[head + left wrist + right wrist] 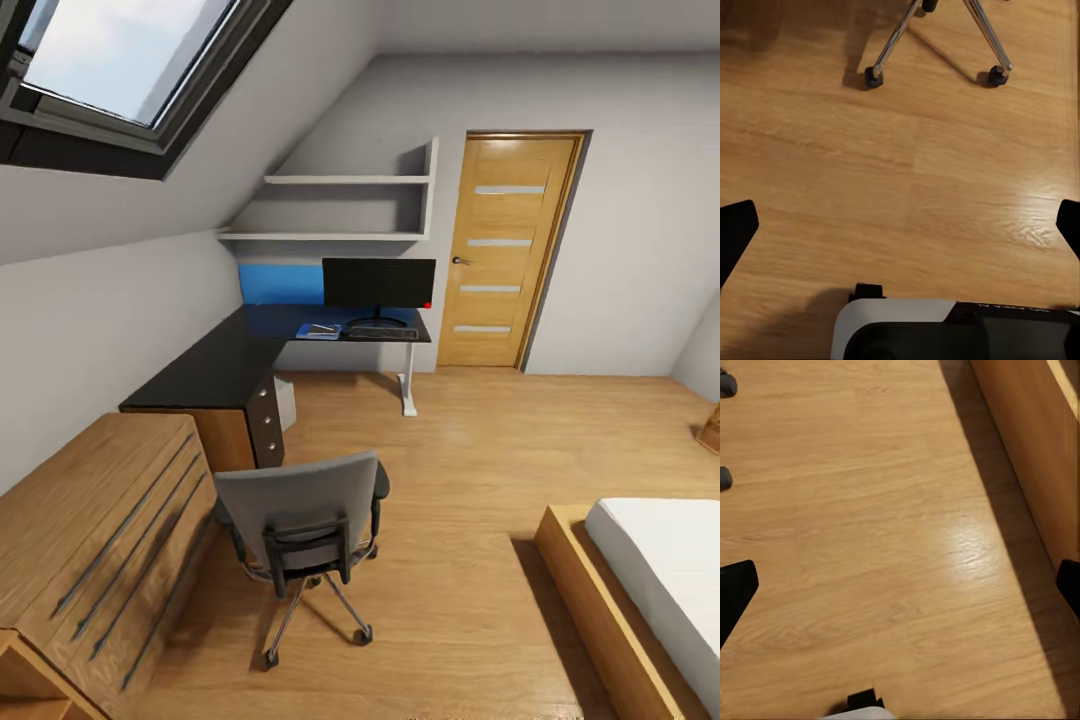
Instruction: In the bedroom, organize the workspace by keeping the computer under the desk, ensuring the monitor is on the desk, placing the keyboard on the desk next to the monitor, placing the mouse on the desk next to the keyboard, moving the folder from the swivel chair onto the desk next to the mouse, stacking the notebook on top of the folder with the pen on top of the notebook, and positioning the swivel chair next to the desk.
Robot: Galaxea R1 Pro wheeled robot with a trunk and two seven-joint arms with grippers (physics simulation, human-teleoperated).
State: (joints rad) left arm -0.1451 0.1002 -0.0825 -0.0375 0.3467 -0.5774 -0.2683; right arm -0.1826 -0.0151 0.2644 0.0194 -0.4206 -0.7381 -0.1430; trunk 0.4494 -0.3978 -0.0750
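The black L-shaped desk stands in the far left corner. On it the wide black monitor stands with the dark keyboard in front of it. Left of the keyboard lies the blue folder with something thin and pale on top. Notebook, pen and mouse are too small to tell apart. The light grey computer sits under the desk. The grey swivel chair stands near me with its back to me, and its chrome legs show in the left wrist view. My left gripper and right gripper hang open over bare floor.
A light wooden drawer unit stands at my near left, beside the chair. A bed with a wooden frame is at the near right. A wooden door is beyond the desk. A blue panel backs the desk, under wall shelves.
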